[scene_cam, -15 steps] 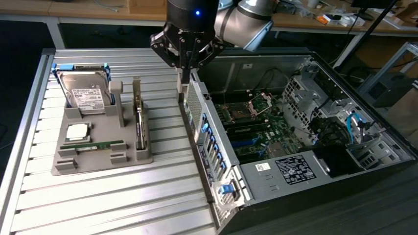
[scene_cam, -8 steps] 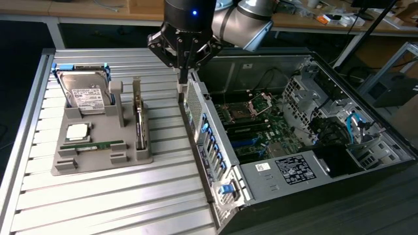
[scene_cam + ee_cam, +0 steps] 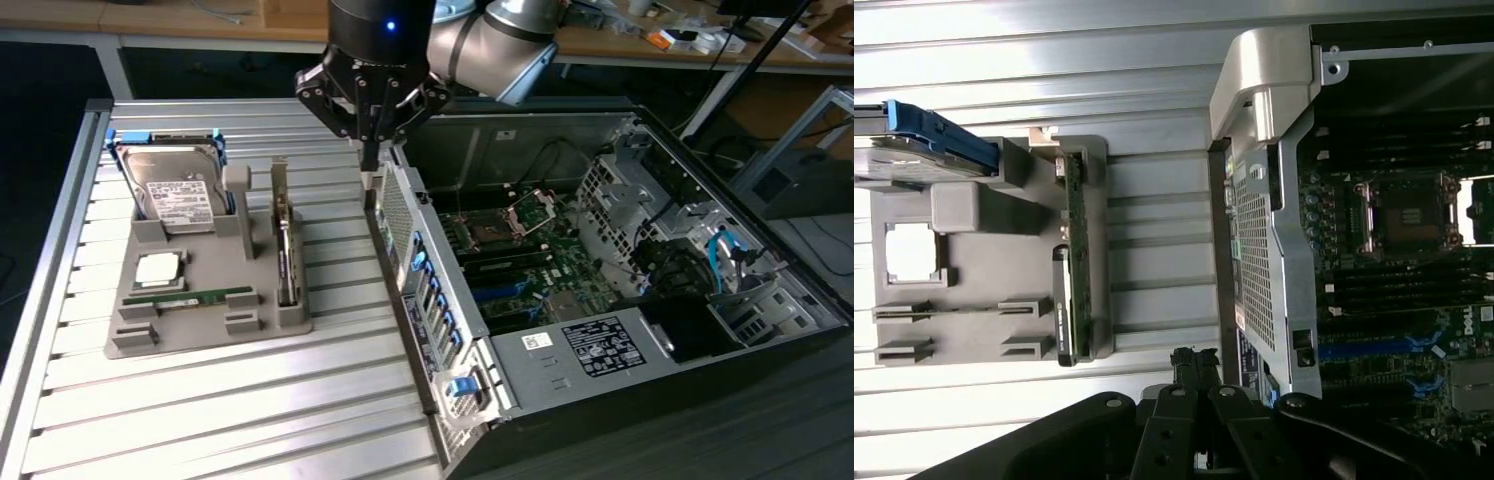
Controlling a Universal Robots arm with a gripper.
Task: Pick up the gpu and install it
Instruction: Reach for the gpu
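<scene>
Gripper [image 3: 367,172] hangs above rear wall of open computer case [image 3: 407,250], just beside grey tray [image 3: 200,325]. Fingers pressed together, nothing in them. Gpu [image 3: 283,240] stands on edge in tray's slot nearest the case, untouched and apart from gripper. Hard drive [image 3: 180,195] sits upright at tray's far end. Memory stick [image 3: 187,297] lies in a slot nearer the front. Wrist view: gripper [image 3: 1194,362] over slatted table [image 3: 1154,80] between gpu [image 3: 1076,250] and case wall [image 3: 1254,250] — touching neither.
</scene>
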